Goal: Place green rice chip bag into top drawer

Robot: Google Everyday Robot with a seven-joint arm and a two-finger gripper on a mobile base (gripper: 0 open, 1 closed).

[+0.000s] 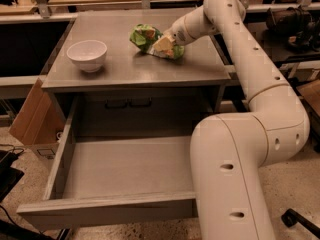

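Note:
The green rice chip bag (145, 36) lies crumpled on the grey table top (130, 69), at the back right of centre. My gripper (163, 45) reaches in from the right and sits on the bag's right half, hiding part of it. The top drawer (125, 171) is pulled far out below the table top, and its smooth grey bottom is bare.
A white bowl (87, 54) stands on the left of the table top. A cardboard box (31, 121) leans to the left of the drawer. My arm's thick lower links (235, 174) fill the right foreground next to the drawer's right side. Shelving runs behind the table.

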